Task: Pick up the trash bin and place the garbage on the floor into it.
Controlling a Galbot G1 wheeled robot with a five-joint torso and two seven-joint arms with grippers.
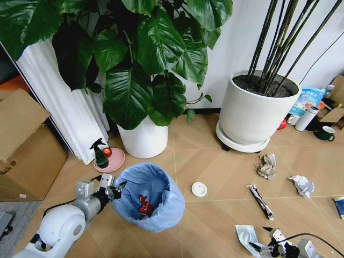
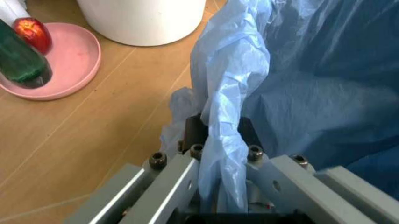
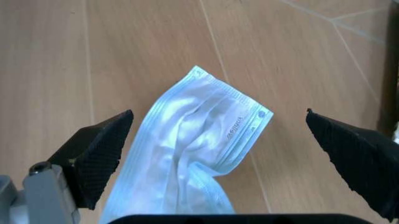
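The small round trash bin (image 1: 148, 196) lined with crinkly light-blue plastic is already in hand: the left gripper (image 1: 114, 188) has its jaws clamped on the bag-covered rim on the bin's left side. One crushed red can (image 1: 144, 205) lies inside it. Most of the job remains. On the tan chevron wood-look floor (image 1: 215, 161) a white disc (image 1: 199, 188), a striped wrapper (image 1: 260, 201) and two crumpled paper wads (image 1: 266, 165) are scattered to the right. The right gripper (image 3: 218, 154) hovers with jaws spread wide over a pale blue-white pleated face mask (image 3: 196, 149), not touching it.
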